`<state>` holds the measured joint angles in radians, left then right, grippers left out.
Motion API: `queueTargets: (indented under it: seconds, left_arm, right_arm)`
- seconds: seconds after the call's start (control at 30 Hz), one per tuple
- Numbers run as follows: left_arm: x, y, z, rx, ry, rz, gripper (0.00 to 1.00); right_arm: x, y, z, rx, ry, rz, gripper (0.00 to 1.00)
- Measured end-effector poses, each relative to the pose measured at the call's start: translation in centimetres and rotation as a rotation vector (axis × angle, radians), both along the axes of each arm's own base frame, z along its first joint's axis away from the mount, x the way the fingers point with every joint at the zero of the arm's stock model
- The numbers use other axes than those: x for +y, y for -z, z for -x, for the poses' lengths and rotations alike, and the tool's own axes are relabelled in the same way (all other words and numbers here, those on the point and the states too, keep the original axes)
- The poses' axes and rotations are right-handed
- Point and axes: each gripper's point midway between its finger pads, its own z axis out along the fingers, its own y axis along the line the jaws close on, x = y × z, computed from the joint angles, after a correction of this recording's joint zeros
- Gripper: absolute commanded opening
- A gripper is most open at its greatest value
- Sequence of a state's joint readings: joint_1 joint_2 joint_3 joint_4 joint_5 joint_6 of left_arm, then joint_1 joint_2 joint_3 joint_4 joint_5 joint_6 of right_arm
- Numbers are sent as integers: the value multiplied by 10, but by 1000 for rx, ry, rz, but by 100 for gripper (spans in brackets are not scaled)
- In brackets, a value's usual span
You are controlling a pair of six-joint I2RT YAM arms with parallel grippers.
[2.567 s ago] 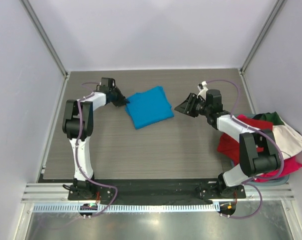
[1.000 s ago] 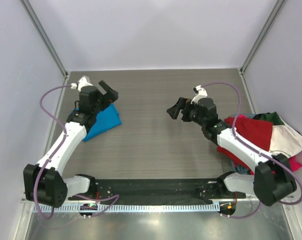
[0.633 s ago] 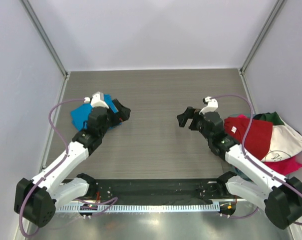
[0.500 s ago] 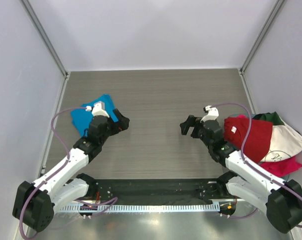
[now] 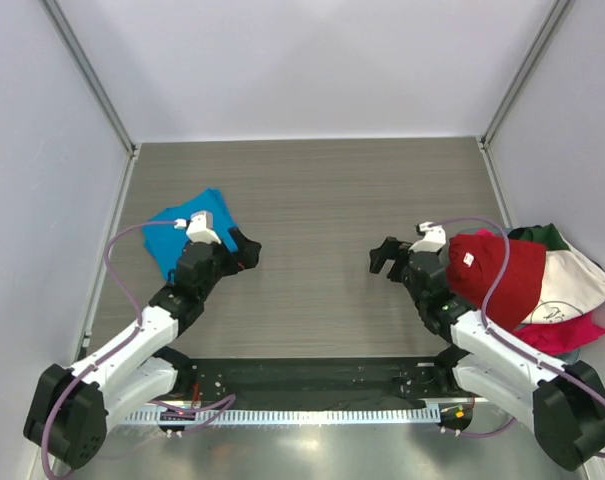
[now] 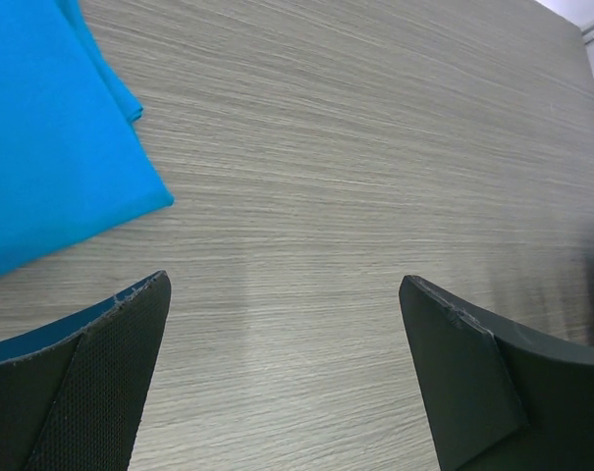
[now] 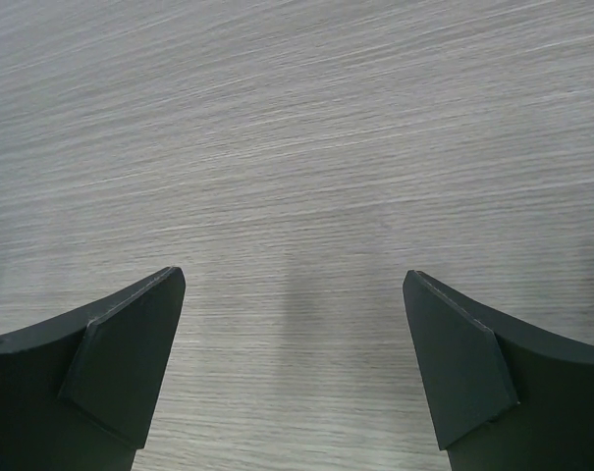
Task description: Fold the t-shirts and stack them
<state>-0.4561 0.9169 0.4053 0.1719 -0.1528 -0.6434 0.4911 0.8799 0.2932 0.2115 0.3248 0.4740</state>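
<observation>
T-shirt heap sits at desk's right edge, blue one folded at desk's left side. Left hand and right hand wide open, empty. Limp cloth; pinch red shirt, probably at shoulders.

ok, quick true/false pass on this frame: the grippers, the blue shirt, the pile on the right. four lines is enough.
1. The left gripper and the right gripper are both open and hold nothing. True.
2. The blue t-shirt lies on the right side of the table. False: it lies on the left side, beside the left gripper.
3. The red t-shirt is on top of the pile at the right edge. True.
4. The white t-shirt lies folded in the middle of the table. False: it is bunched in the pile on the right, next to the red t-shirt.
</observation>
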Motion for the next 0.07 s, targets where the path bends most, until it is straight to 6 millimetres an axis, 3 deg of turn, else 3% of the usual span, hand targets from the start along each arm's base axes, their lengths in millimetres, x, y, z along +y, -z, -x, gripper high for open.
queueTargets:
  seconds: [0.07]
  left_arm:
    - [0,1,-1,0,1,-2,99]
  right_arm:
    - [2,-1,-1,-5,-6,-5,100]
